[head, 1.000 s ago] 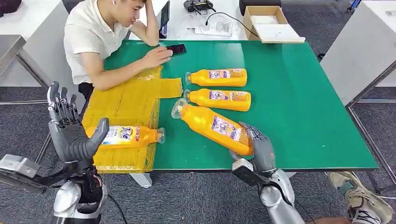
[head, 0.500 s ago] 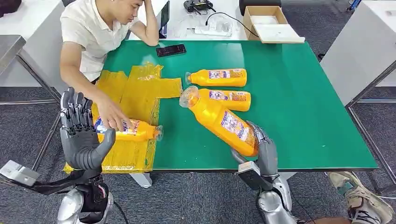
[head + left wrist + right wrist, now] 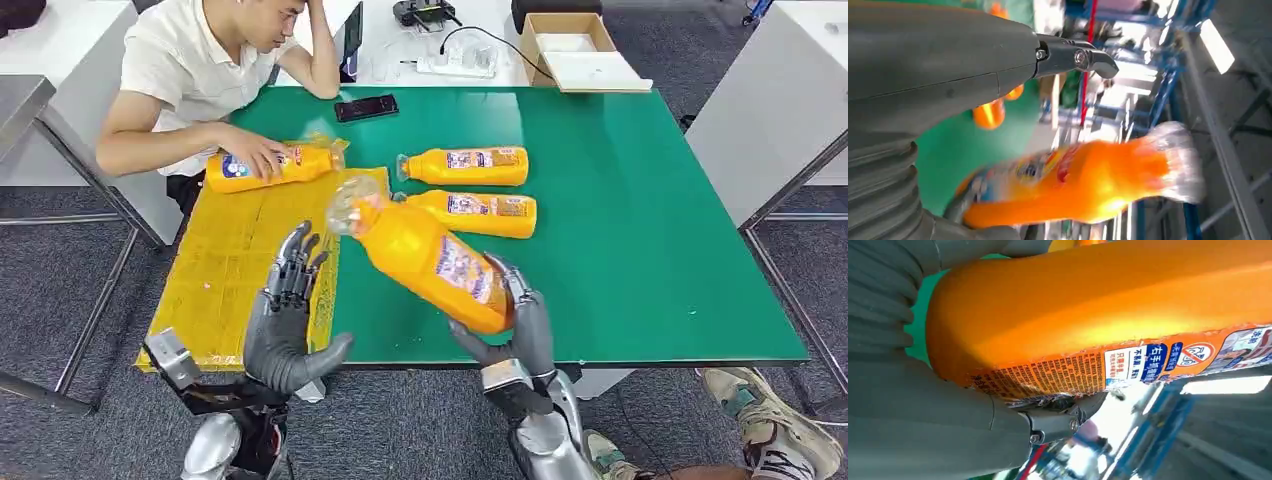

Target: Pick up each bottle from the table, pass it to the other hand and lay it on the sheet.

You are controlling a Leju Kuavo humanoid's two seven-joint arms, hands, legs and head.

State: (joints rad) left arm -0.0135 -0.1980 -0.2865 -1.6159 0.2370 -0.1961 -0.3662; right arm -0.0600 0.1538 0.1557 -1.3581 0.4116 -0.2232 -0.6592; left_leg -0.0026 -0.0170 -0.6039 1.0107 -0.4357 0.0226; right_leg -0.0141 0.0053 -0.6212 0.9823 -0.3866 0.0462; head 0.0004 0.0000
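One bottle is lifted off the green worktop, clasped at its base by my right hand; my left hand, fingers spread and empty, hovers beside it above the yellow sheet.

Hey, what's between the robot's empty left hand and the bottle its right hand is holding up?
In the head view, nothing solid: the left hand is open beside the held bottle, with the yellow sheet's edge and bare green table beneath that gap.
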